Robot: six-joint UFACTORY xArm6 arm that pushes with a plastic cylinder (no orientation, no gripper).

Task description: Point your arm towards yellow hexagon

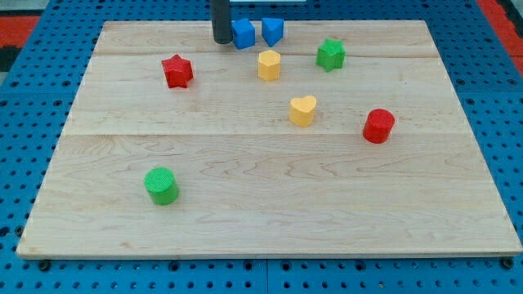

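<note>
The yellow hexagon [269,64] stands on the wooden board [261,204] near the view's top, a little right of centre. My tip [221,40] is at the board's top edge, up and to the left of the yellow hexagon, well apart from it. The tip is right next to the left side of a blue block [243,34]; I cannot tell whether they touch.
A second blue block [272,31] sits right of the first. A green star [330,55] is right of the hexagon. A red star [176,71] is at the left. A yellow heart [302,110], a red cylinder [378,126] and a green cylinder [162,185] lie lower down.
</note>
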